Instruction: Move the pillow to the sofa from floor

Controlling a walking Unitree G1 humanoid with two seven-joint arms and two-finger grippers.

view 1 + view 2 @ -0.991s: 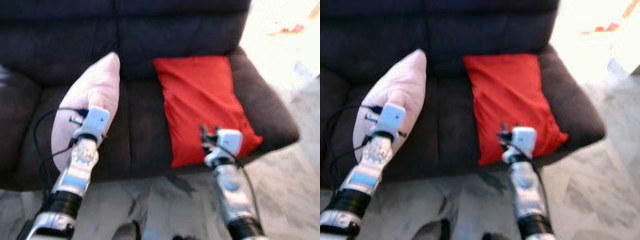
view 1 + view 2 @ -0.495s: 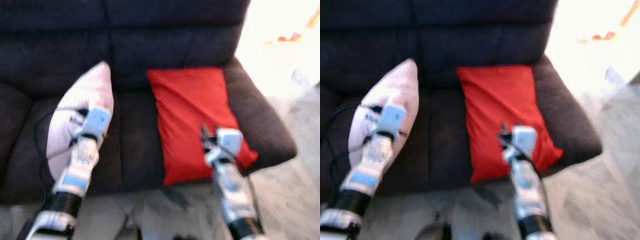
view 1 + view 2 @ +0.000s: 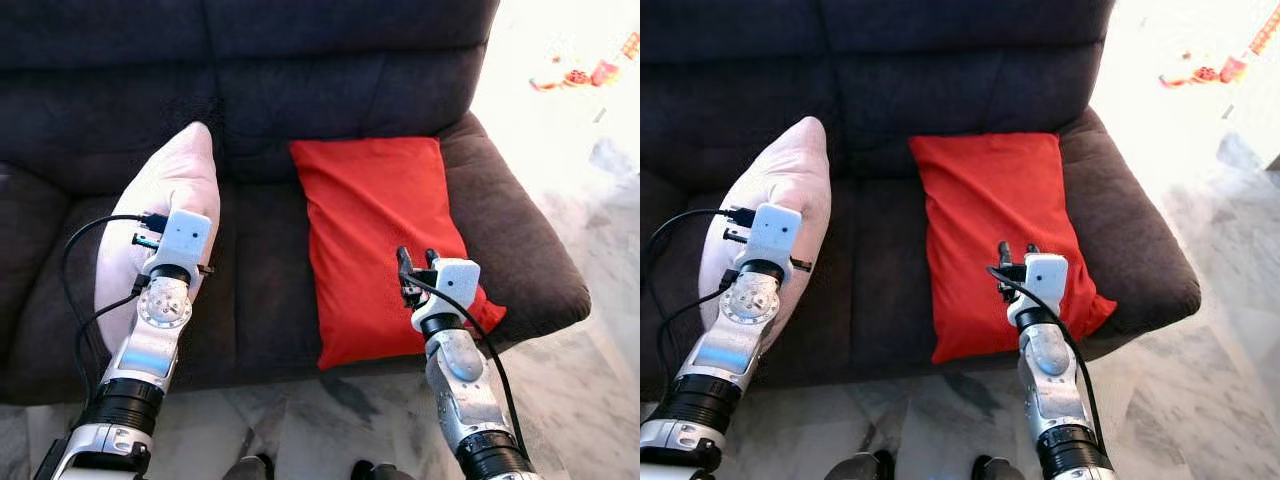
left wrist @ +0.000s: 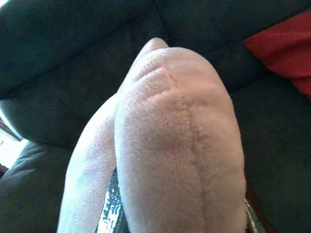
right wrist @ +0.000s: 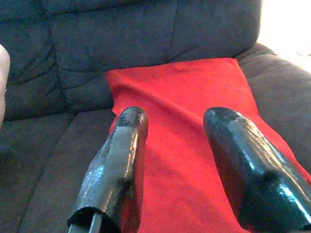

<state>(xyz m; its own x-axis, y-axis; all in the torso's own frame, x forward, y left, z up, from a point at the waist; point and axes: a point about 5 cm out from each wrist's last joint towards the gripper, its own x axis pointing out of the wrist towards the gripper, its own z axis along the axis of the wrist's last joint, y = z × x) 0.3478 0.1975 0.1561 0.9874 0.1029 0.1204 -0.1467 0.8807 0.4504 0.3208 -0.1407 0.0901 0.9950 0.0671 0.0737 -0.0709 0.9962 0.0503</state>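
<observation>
A pale pink pillow (image 3: 165, 215) stands on edge over the left seat of the dark sofa (image 3: 300, 90), held up by my left gripper (image 3: 183, 232), which is shut on its lower part. The pillow's fuzzy seam (image 4: 180, 145) looms close in the left wrist view and hides the fingers. A red pillow (image 3: 380, 230) lies flat on the right seat. My right gripper (image 3: 417, 262) hovers open just above that pillow's near end, its two black fingers (image 5: 127, 141) spread with nothing between them.
The sofa's right armrest (image 3: 530, 250) borders pale marble floor (image 3: 570, 390). Small red-orange items (image 3: 575, 75) lie in the bright patch at the far right. My feet (image 3: 250, 468) stand close to the sofa's front edge.
The whole picture has shifted slightly and sharpened, so the camera moved. Both arms keep about the same pose, and the pink pillow stays in the left gripper.
</observation>
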